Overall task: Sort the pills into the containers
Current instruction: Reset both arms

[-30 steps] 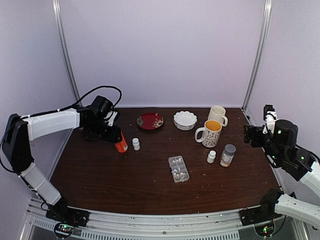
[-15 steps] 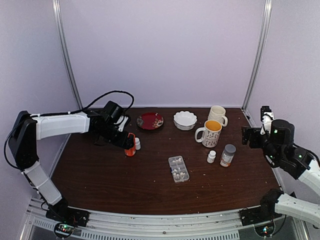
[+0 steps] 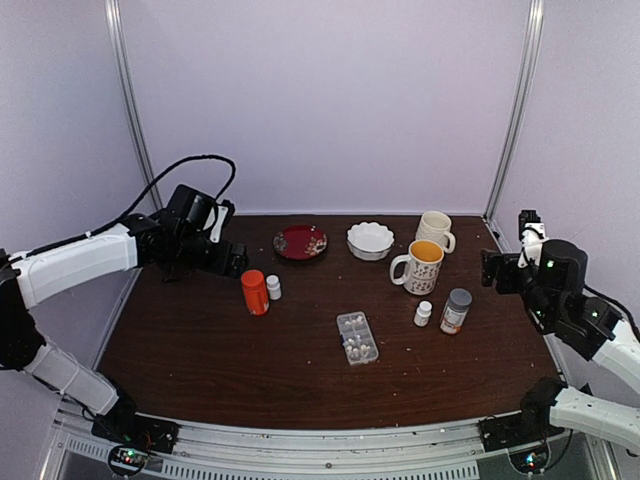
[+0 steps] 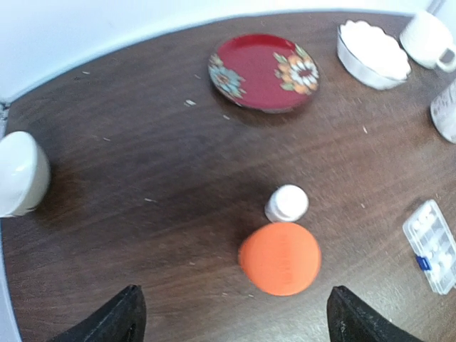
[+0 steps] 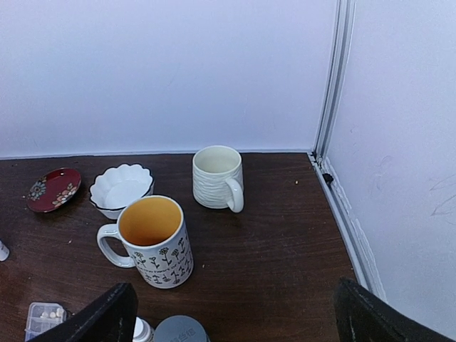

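Above table (image 3: 210, 370), left claw (image 4: 235, 322) wide-open

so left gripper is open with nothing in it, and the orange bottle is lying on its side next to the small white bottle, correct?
Not quite. The orange bottle stands upright: the left wrist view looks straight down on its round cap. The rest holds: it is right beside the small white bottle, and the left gripper is open with nothing in it.
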`<state>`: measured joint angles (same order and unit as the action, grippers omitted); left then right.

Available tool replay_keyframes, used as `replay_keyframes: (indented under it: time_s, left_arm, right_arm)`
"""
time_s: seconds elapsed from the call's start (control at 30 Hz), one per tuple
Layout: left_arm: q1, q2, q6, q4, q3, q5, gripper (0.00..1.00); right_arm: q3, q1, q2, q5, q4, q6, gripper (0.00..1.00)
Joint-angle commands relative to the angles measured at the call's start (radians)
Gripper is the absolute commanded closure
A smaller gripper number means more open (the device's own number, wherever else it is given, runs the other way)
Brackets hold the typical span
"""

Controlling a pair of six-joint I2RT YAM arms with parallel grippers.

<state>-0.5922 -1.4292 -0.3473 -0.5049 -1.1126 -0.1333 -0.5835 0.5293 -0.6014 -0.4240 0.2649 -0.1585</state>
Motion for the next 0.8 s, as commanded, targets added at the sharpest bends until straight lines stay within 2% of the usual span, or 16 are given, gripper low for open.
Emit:
replay_keyframes:
  time_s: [0.0,0.1,0.2,0.3,0.4,0.47,0.57,0.6,0.67,0.77]
  left_arm:
    - [0.098,0.107,0.014,0.085,0.064,-0.086,0.08]
    - [0.187,0.197,0.009,0.162,0.121,-0.094,0.06]
    - [0.278,0.264,0.002,0.217,0.161,-0.105,0.03]
    - [0.351,0.326,-0.003,0.281,0.205,-0.211,0.02]
    - [0.375,0.407,0.052,0.471,0.324,-0.339,0.03]
    - [0.376,0.455,0.118,0.654,0.447,-0.361,0.03]
    - [0.376,0.481,0.232,0.841,0.559,-0.311,0.03]
    - [0.376,0.474,0.246,0.872,0.579,-0.316,0.02]
    - [0.376,0.444,0.264,0.902,0.589,-0.355,0.02]
    - [0.379,0.375,0.326,0.934,0.586,-0.396,0.02]
  right_arm:
    - [0.065,-0.010,-0.006,-0.061,-0.164,0.089,0.00]
    - [0.100,-0.043,0.001,-0.066,-0.272,0.127,0.00]
    - [0.126,-0.133,-0.008,-0.032,-0.396,0.108,0.00]
    - [0.137,-0.288,-0.043,0.081,-0.490,0.032,0.00]
    - [0.166,-0.401,-0.105,0.188,-0.583,0.048,0.00]
    - [0.223,-0.411,-0.143,0.190,-0.706,0.119,0.00]
    - [0.342,-0.414,-0.194,0.224,-0.947,0.145,0.01]
    - [0.372,-0.414,-0.225,0.251,-1.021,0.144,0.01]
    - [0.370,-0.414,-0.302,0.291,-1.053,0.161,0.01]
    - [0.376,-0.415,-0.419,0.282,-1.148,0.181,0.01]
